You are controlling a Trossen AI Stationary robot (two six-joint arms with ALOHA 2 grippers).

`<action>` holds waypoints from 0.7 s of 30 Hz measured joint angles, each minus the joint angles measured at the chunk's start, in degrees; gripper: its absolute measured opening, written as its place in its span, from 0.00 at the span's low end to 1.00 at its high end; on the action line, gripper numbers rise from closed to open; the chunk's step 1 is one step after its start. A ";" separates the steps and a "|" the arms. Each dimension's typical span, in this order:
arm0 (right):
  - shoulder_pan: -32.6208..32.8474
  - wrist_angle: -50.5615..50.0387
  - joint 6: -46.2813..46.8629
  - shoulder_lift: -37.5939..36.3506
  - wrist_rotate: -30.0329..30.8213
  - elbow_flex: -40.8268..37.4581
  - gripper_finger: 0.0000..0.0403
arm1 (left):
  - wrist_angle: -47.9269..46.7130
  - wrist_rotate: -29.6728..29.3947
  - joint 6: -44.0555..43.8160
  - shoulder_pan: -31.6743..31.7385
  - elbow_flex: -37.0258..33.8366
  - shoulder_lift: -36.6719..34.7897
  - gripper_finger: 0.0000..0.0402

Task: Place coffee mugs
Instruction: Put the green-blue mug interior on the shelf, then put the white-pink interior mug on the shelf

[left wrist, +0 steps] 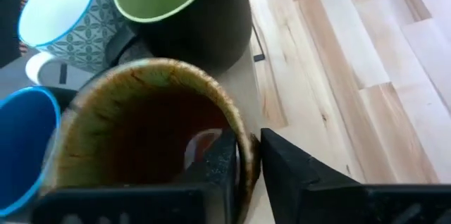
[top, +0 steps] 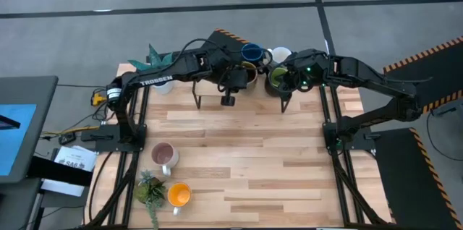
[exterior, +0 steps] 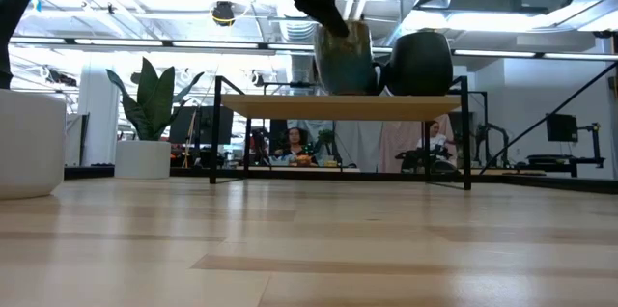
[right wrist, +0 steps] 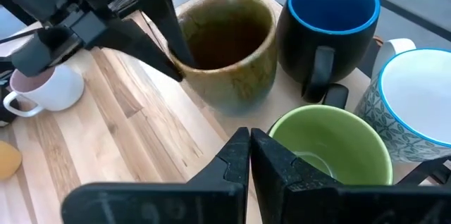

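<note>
- We see a small raised wooden shelf (exterior: 348, 106) on thin black legs at the far edge of the pale plank table (top: 246, 150), with four of the mugs crowded on it.
- The left end effector (left wrist: 243, 164) has its two dark fingers on either side of the rim of the mottled brown glazed ceramic mug (left wrist: 151, 136), one inside and one outside; we cannot tell whether they pinch the wall or have let go of it.
- This brown mug stands upright on the shelf, at its near edge.
- Just beside it are the dark mug with a pale green inside (right wrist: 331, 143), the black mug with a bright blue inside (right wrist: 331, 23) and the white mug with a teal pattern and blue rim (right wrist: 416, 101); the four stand packed close, so there is little room between them.
- The right end effector (right wrist: 250, 155) hovers over the near rim of the green-lined mug with its fingers pressed together, holding nothing.
- On the table's near left part, well apart from the shelf, a white mug with a pale pink inside (top: 163, 154) and an orange mug (top: 179, 194) stand upright.
- A small bushy green plant (top: 150, 189) sits just beside the orange mug.
- A white pot with a spiky teal plant (top: 159, 64) stands at the far left corner, under the left arm.
</note>
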 joint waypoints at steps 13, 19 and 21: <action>0.00 0.15 0.18 0.02 -0.02 0.00 0.10 | 4.26 0.40 1.69 -0.17 0.10 1.57 0.23; 0.00 0.44 0.20 0.02 -0.02 0.00 0.10 | 6.00 0.41 1.84 -0.17 0.09 1.54 0.29; 0.00 0.44 0.20 0.02 -0.02 0.00 0.10 | 6.07 0.40 1.92 -0.17 0.09 1.54 0.32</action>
